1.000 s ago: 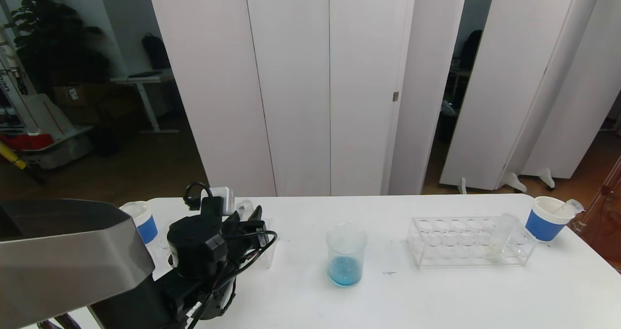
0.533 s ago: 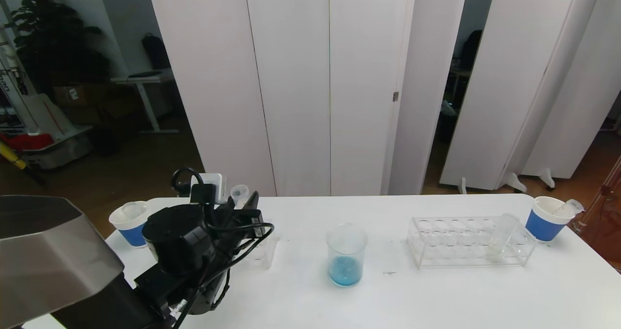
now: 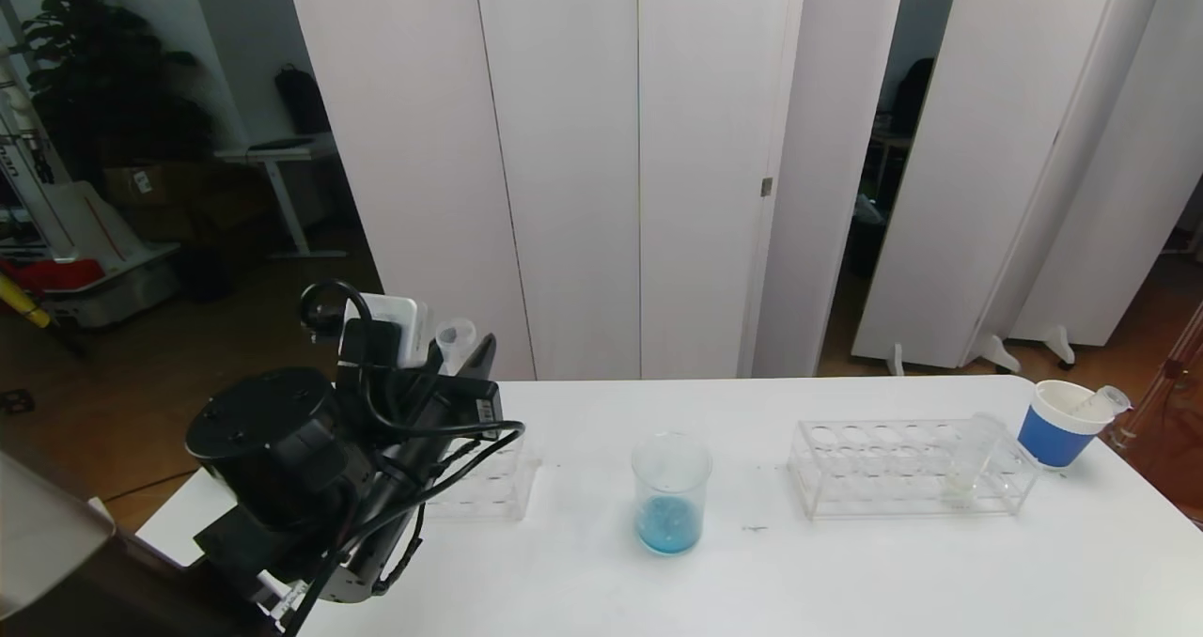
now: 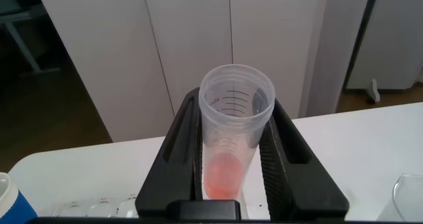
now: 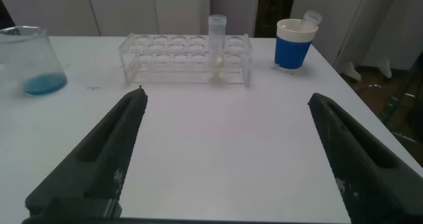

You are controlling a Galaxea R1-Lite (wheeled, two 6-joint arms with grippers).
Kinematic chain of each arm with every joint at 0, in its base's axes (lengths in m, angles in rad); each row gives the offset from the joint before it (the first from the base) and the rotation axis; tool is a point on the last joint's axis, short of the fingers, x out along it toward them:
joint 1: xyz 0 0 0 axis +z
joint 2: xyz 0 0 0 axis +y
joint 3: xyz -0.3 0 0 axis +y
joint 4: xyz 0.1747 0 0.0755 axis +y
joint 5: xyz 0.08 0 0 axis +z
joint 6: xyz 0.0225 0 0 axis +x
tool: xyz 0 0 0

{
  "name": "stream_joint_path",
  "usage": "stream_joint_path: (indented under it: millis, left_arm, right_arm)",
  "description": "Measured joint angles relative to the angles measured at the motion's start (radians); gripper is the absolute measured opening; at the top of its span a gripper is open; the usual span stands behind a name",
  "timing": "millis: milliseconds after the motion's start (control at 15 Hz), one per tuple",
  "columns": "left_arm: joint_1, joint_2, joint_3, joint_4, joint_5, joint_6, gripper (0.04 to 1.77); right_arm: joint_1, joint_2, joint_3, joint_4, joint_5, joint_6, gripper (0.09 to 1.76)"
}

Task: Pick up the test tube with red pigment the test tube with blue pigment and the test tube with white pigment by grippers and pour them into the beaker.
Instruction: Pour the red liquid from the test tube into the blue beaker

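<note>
Your left claw [image 4: 232, 159], raised above the tabletop [image 3: 846, 571] at its left end, pinches an upright test tube with red pigment [image 4: 228, 145]. The beaker [image 3: 669, 491], holding blue pigment, stands mid-tabletop. The test tube with white pigment [image 5: 217, 40] stands in the right rack [image 5: 186, 57], beside a blue-banded cup [image 5: 294, 44]. Your right claw [image 5: 228, 151] hangs spread, low over the tabletop, well apart from the rack.

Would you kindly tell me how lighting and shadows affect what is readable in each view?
Head view: the clear rack nearly vanishes against the bright white table; the room at far left is dim. Left wrist view: the red tube in the shut left gripper is evenly lit. Right wrist view: soft light, only a faint shadow under the cup.
</note>
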Motion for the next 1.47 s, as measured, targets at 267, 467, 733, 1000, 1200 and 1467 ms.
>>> stream_joint_path:
  millis: [267,467,733,1000,1200,1467]
  left_arm:
    - [-0.016,-0.105,-0.053,0.204,-0.034,0.017,0.58]
    - [-0.041,-0.185,-0.111,0.367,-0.04,0.009,0.58]
    - [-0.066,-0.259,-0.191,0.492,-0.138,-0.039,0.58]
    - [-0.07,-0.267,-0.211,0.493,-0.263,-0.06,0.58]
    - [-0.069,-0.25,-0.237,0.497,-0.288,-0.08,0.58]
    - [-0.068,-0.201,-0.269,0.494,-0.386,-0.077,0.58]
  right_arm:
    - [0.0,0.0,0.0,0.0,0.0,0.0,1.75]
    - [0.0,0.0,0.0,0.0,0.0,0.0,1.75]
    - [0.0,0.0,0.0,0.0,0.0,0.0,1.75]
    - [0.0,0.0,0.0,0.0,0.0,0.0,1.75]
    - [0.0,0.0,0.0,0.0,0.0,0.0,1.75]
    - [0.0,0.0,0.0,0.0,0.0,0.0,1.75]
